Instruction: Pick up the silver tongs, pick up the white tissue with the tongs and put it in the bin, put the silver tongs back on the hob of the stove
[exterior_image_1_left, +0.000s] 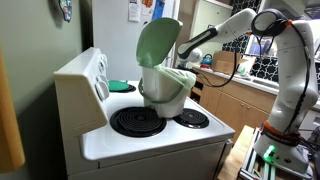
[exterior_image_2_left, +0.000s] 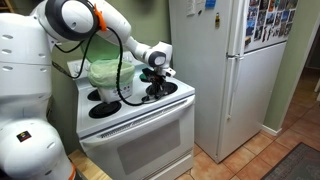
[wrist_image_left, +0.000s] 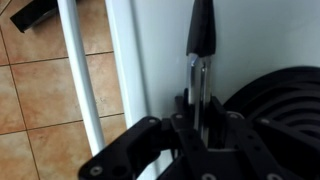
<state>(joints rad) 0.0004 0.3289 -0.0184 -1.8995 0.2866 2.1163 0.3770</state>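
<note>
My gripper (wrist_image_left: 197, 103) is opening around the silver tongs (wrist_image_left: 196, 78), whose black tip (wrist_image_left: 201, 25) points away from the wrist. In the wrist view the tongs hang over the white hob of the stove (wrist_image_left: 160, 50), beside a black coil burner (wrist_image_left: 272, 110). In an exterior view the gripper (exterior_image_2_left: 155, 72) hovers low over the front burner (exterior_image_2_left: 160, 92), to the right of the bin (exterior_image_2_left: 105, 72). The cream bin (exterior_image_1_left: 165, 88) stands on the hob (exterior_image_1_left: 105, 140) with its pale green lid (exterior_image_1_left: 157, 42) raised; it hides most of the gripper there. The white tissue is out of view.
A flat dark green disc (exterior_image_1_left: 120, 86) lies at the back of the hob by the raised control panel (exterior_image_1_left: 98, 75). A white fridge (exterior_image_2_left: 225, 60) stands close beside the stove. The oven door handle (wrist_image_left: 80, 80) and tiled floor (wrist_image_left: 35, 110) lie below the hob's front edge.
</note>
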